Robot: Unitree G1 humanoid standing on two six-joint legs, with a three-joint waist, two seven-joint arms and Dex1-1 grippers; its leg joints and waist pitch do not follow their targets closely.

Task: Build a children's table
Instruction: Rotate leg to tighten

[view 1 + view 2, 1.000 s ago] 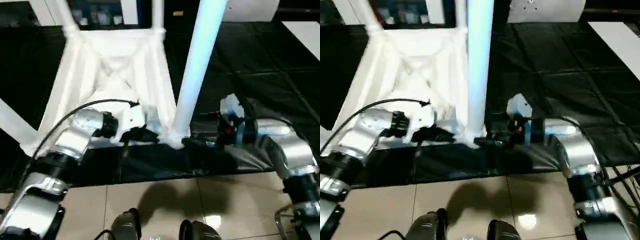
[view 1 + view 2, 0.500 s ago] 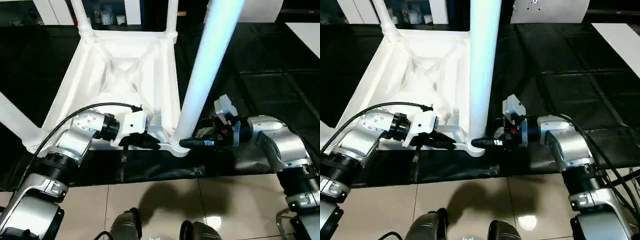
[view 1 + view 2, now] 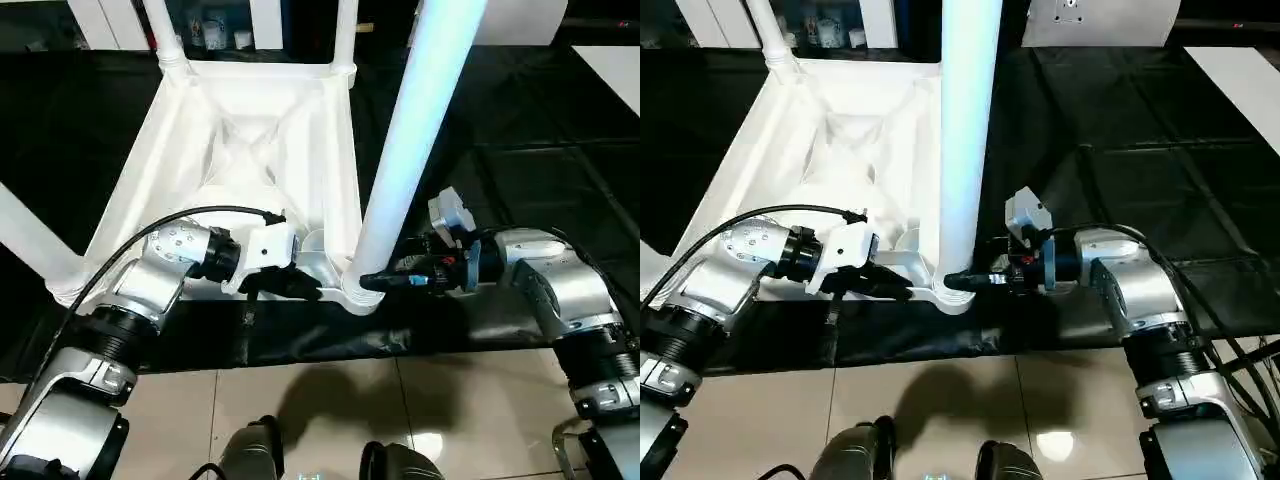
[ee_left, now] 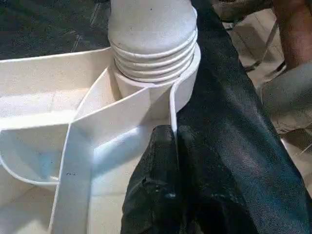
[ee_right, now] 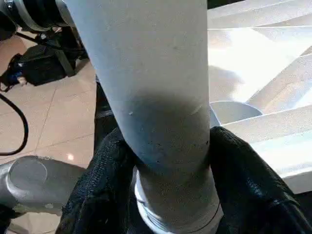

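Note:
The children's table lies upside down on a black mat, its ribbed top (image 3: 250, 150) facing up. A long white leg (image 3: 400, 170) stands upright in the near right corner socket (image 4: 156, 73). My right gripper (image 3: 372, 283) is at the base of that leg, just above the socket. Its fingers (image 5: 105, 165) press on both sides of the leg (image 5: 146, 73), so it is shut on it. My left gripper (image 3: 305, 285) is shut on the thin near rim of the top, right beside the same socket. Its fingertips (image 4: 165, 141) pinch that wall.
Other legs stand in the far left (image 3: 165, 35), far right (image 3: 345, 30) and near left (image 3: 30, 245) corners. The black mat (image 3: 520, 150) stretches to the right. Beige floor tiles (image 3: 330, 400) lie in front. A white cabinet (image 3: 265, 20) stands behind.
My right gripper's fingers have closed in around the base of the upright leg. The left gripper has kept its hold on the rim. The camera has shifted slightly.

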